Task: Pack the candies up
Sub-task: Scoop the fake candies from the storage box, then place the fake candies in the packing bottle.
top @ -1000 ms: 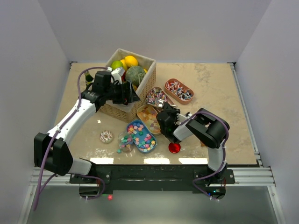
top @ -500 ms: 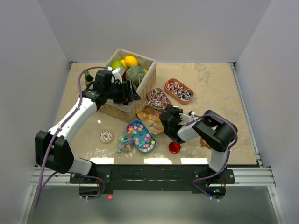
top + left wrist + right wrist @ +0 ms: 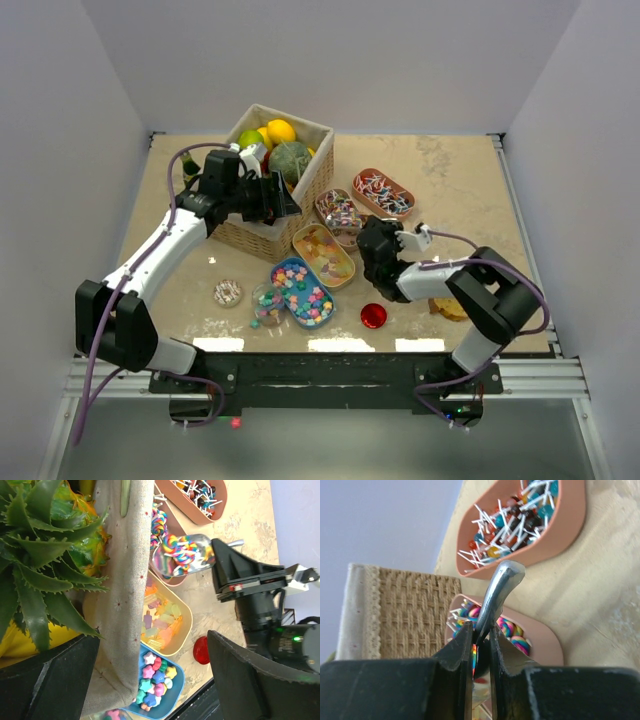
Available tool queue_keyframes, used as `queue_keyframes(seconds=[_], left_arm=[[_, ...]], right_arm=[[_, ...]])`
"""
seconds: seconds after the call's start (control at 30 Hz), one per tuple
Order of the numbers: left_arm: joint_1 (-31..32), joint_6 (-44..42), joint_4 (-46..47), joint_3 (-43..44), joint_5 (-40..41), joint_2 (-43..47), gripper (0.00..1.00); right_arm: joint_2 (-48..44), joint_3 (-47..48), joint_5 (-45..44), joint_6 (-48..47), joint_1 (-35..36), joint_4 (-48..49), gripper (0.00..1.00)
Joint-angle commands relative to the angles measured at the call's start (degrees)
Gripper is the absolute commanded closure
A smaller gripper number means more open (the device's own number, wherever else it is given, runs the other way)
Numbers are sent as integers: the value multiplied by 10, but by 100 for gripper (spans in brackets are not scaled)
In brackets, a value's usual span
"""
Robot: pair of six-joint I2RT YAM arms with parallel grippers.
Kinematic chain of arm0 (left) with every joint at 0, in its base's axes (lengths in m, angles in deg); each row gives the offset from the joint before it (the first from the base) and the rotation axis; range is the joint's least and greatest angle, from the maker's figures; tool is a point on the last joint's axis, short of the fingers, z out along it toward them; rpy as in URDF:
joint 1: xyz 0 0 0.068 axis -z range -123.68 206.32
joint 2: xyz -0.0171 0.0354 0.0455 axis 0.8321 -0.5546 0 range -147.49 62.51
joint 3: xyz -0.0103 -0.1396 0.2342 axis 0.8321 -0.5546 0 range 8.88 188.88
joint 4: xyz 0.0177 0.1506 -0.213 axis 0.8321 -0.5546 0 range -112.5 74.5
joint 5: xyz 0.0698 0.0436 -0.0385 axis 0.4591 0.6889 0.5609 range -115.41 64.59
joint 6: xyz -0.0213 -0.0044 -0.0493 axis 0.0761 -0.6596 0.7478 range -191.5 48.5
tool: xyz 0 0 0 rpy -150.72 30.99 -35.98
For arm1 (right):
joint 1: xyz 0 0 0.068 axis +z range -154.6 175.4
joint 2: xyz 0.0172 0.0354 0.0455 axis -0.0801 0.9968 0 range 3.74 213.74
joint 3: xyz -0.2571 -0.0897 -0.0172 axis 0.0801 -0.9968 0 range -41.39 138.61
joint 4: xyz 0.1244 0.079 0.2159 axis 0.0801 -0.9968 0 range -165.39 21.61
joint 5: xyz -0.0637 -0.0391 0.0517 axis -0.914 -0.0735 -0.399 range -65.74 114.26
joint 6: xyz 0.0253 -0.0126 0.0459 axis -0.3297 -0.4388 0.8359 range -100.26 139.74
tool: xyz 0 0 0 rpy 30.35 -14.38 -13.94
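Now right claw (image 3: pixel 368 236), clamped on metal scoop (image 3: pixel 501 587), has lifted swirl lollipops from the tray at gummies' 1 o'clock; carrying them away likely next. Left claw (image 3: pixel 283 200) gapes wide over basket (image 3: pixel 252 240).

**Robot test cell in a lab**

Plain pale walls (image 3: pixel 70 100) box in a beige tabletop (image 3: pixel 450 170) on three sides. Bottom of frame: two cabled robot arms (image 3: pixel 160 250) bolted to a black base plate (image 3: pixel 320 372) on a metal rail (image 3: pixel 540 376). Centre: staged props, a wicker basket (image 3: pixel 255 240) of toy fruit (image 3: pixel 281 130) and small trays (image 3: pixel 350 272) of candies (image 3: pixel 303 290).
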Motion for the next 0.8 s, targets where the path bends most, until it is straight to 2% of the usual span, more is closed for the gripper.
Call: queue_keyframes(seconds=[0.0, 0.37, 0.53, 0.77], left_arm=[[-3, 7, -37, 10, 12, -5, 7], [-3, 1, -56, 19, 29, 24, 7], [-4, -1, -76, 24, 43, 37, 6], [-5, -7, -98, 47, 69, 53, 6]], right_arm=[[-59, -5, 1, -61, -15, 2, 100], [-259, -16, 104, -191, -30, -65, 100], [-348, -5, 163, -199, -29, -140, 100], [-408, -5, 266, -188, -30, -197, 100]])
